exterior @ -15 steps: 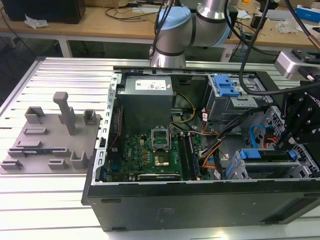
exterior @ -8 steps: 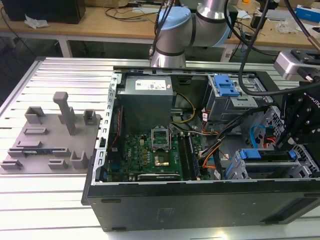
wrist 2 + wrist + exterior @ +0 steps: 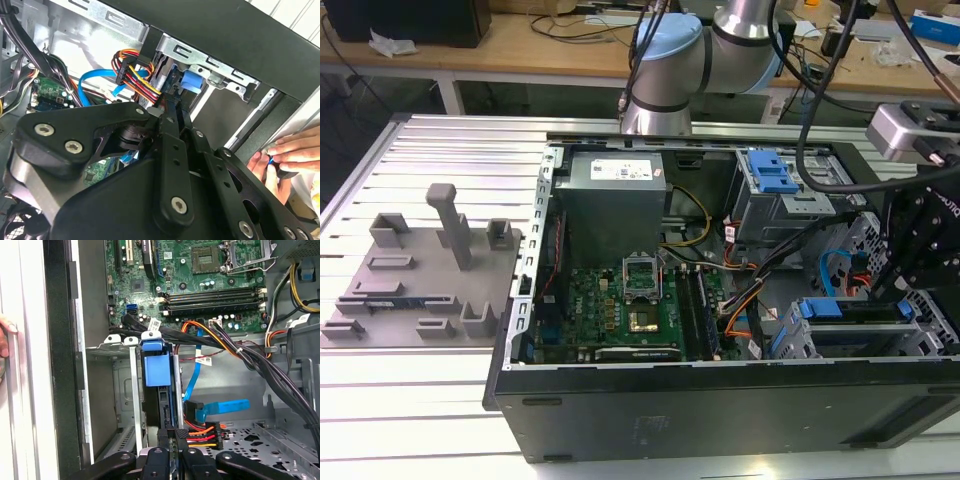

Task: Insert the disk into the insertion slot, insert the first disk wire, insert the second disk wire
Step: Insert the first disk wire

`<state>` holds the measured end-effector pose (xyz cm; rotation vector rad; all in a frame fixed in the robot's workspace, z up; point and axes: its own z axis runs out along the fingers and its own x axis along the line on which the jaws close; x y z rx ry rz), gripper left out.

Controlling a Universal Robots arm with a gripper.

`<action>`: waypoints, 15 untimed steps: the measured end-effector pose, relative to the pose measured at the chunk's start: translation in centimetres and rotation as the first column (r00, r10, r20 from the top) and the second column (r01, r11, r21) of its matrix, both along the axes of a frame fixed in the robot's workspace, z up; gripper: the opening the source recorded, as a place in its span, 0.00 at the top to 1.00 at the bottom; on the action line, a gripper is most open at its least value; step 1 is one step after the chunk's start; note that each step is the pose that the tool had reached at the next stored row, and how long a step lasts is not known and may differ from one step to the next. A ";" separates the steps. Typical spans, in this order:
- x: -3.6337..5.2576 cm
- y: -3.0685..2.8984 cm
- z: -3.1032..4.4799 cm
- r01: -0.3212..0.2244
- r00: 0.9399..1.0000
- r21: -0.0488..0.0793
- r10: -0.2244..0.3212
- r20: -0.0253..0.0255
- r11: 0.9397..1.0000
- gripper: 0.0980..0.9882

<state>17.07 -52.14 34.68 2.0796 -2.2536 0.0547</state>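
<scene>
Plastic carrier on the disk (image 3: 152, 365) is showing bright blue. Sheet-metal insertion slot (image 3: 785, 345) is reading plain grey, punched-hole pattern. Motherboard (image 3: 210, 270) is showing green, black slots. Flat data cable (image 3: 227, 407) is showing light blue; wire bundle (image 3: 202, 432) is running red, orange, yellow, black. Ribbed aluminium bench (image 3: 420, 400) is reading striped silver.

Exterior view: you see even, diffuse overhead light. The ribbed table (image 3: 390, 400) is bright with a pale sheen, and the interior of the computer case (image 3: 720, 410) lies in soft shadow.

Second wrist view: the gripper (image 3: 172, 115) reads near-black, and the hand (image 3: 282, 157) is washed out.

First wrist view: the disk (image 3: 156, 365) is evenly lit, and the table beside the case is blown out to white.
</scene>
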 end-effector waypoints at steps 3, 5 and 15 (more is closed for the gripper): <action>0.00 0.00 -0.05 0.000 1.000 0.000 0.000 0.000 1.000 0.93; 0.00 0.00 -0.10 0.000 1.000 0.000 0.000 0.000 1.000 0.93; 0.01 0.00 -0.32 0.000 1.000 0.000 0.000 0.000 1.000 0.93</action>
